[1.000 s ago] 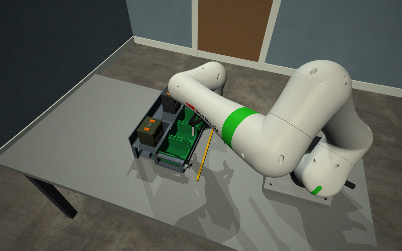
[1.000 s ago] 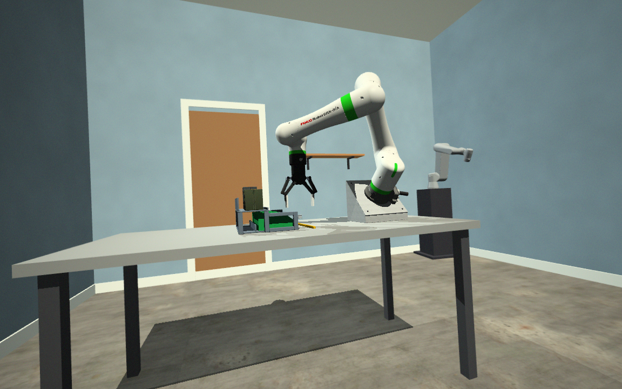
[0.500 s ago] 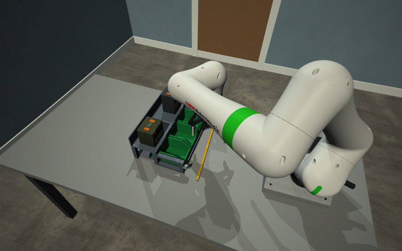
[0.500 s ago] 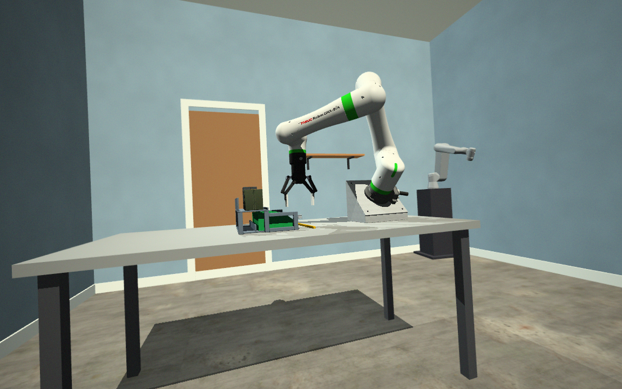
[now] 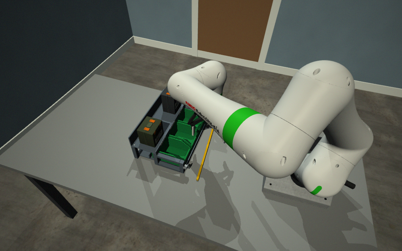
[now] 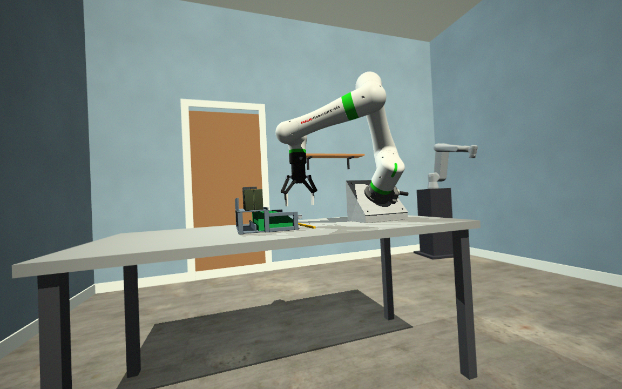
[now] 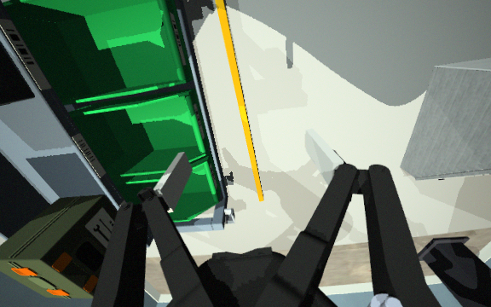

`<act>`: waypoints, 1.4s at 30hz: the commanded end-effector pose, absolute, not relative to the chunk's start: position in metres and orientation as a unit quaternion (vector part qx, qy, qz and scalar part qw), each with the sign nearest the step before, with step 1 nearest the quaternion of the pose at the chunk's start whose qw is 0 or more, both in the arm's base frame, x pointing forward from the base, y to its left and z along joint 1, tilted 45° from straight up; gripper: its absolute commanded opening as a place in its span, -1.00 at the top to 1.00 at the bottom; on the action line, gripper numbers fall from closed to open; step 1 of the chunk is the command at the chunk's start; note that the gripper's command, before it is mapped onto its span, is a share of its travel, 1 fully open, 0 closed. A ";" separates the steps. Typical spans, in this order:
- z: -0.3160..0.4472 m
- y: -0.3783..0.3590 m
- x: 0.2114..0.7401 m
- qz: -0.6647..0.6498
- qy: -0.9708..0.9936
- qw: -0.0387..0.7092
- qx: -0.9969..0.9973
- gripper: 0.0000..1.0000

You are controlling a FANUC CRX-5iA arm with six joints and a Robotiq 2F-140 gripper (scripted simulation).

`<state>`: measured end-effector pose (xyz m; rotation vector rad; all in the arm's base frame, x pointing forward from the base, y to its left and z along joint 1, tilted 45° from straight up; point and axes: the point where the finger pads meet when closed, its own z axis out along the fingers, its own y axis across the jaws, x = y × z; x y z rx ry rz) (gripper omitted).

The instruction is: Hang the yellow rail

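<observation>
The yellow rail [image 5: 204, 154] [image 6: 307, 225] [image 7: 239, 94] lies flat on the table [image 5: 71, 124], a little in front of the green bins [image 5: 177, 146] [image 6: 274, 221] [image 7: 143, 64] and roughly parallel to their front edge. One hook with its small end plate [image 5: 190, 165] [image 7: 228, 212] sticks out at the near corner of the rack; the other hook is hidden. My gripper [image 5: 193, 124] [image 6: 298, 199] [image 7: 245, 151] is open and empty. It hangs well above the rail and the front of the bins, with the rail showing between its fingers in the wrist view.
A grey rack [image 5: 132, 137] holds the bins and two olive boxes with orange tabs [image 5: 149, 131] [image 7: 54, 243] behind them. The arm's grey base block [image 5: 290, 190] [image 6: 357, 203] [image 7: 467, 124] stands on the table to the right of the rail.
</observation>
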<state>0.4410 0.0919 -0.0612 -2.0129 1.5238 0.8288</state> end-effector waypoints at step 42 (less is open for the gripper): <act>-0.061 0.092 0.441 0.303 0.557 0.240 -0.735 0.41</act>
